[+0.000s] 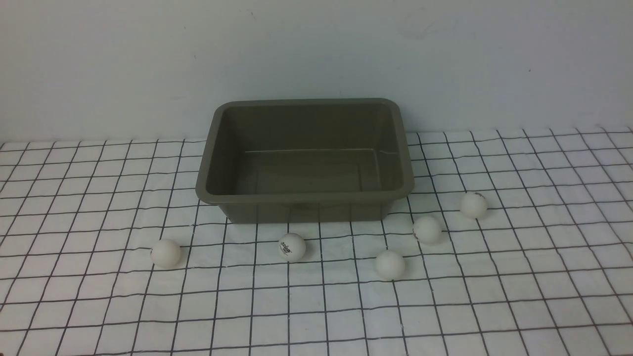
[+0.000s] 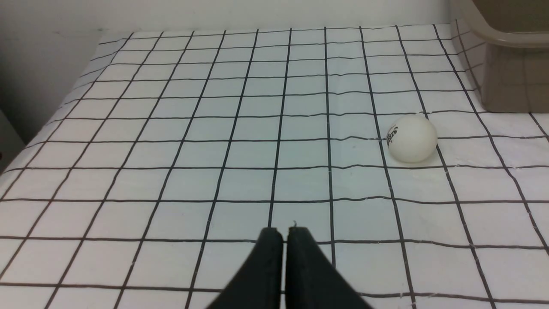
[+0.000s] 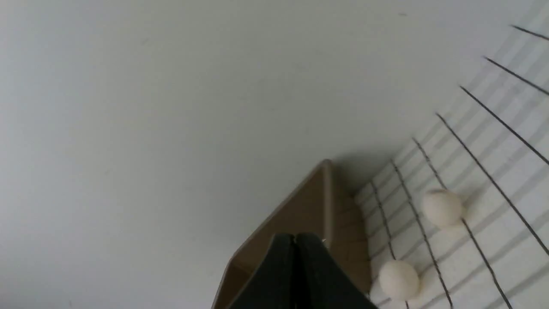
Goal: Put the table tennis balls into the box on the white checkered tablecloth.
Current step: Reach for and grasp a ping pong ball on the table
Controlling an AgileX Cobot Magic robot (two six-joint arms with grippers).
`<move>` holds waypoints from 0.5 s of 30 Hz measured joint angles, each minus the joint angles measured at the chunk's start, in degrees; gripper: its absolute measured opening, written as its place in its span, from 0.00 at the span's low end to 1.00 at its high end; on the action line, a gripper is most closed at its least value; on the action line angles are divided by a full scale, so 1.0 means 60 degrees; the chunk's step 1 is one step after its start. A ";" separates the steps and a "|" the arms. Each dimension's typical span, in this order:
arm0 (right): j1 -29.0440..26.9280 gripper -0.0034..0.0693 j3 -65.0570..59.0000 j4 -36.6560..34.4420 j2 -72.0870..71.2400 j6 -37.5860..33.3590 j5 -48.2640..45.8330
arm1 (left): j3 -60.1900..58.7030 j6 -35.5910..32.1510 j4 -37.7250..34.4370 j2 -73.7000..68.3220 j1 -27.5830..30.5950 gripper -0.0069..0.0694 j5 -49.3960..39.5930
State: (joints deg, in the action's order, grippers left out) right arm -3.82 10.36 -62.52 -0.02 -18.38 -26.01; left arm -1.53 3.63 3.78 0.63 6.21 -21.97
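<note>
Plain wall (image 1: 316, 49), pale grey-white, matte, fills the whole background. A few faint specks on the wall, plus one dim smudge (image 1: 420, 29) on its upper right. Left wrist view: darker grey patch (image 2: 8, 137) just below the wall's near end; cannot tell what it is.

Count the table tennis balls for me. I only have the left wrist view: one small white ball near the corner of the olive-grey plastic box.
Observer: Front view shows five small matte white table tennis balls, all on the white checkered tablecloth.
Operator: Anything in the box yet?
Observer: No, the rectangular olive-grey plastic box is empty.
Operator: Right arm?
Observer: The right end effector is shut and holds nothing.
</note>
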 joint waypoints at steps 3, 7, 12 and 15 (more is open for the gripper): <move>0.0000 0.02 0.1451 0.0076 0.0926 -0.1505 -0.1340 | 0.0000 0.0000 0.0000 0.0000 0.0000 0.09 0.0000; 0.0000 0.02 0.2446 0.0175 0.2448 -0.2058 -0.2543 | 0.0000 0.0000 0.0000 0.0000 0.0000 0.09 0.0000; 0.0000 0.02 0.3832 0.0205 0.4817 -0.2947 -0.3508 | 0.0000 0.0000 0.0000 0.0000 0.0000 0.09 0.0000; 0.0000 0.02 0.4342 0.0216 0.5964 -0.3638 -0.3662 | 0.0000 0.0000 0.0000 0.0000 0.0000 0.09 0.0000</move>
State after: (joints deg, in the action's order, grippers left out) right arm -3.82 36.41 -61.23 35.76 -40.21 -47.98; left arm -1.53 3.63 3.78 0.63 6.21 -21.97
